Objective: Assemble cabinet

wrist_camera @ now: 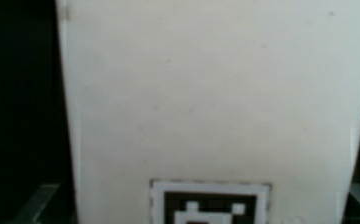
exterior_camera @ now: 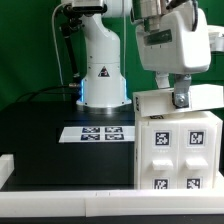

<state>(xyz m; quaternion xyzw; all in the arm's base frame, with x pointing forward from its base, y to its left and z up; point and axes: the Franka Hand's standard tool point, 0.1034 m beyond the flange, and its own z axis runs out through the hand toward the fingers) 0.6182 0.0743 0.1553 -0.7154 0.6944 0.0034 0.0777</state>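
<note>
The claw [exterior_camera: 180, 98] bears on the top of the cabinet [exterior_camera: 182, 150]; it is gripping. The cabinet stands at the exterior view's right, near edge of the worktop [exterior_camera: 40, 140]. Judged step: seating the upper panel. The next move calls for square alignment.

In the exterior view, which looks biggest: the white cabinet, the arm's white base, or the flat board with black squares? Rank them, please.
1. Cabinet: largest, though it is nearest the camera, which inflates it.
2. Base: stands farther back.
3. Marker board: clearly smallest, a thin strip.
</note>
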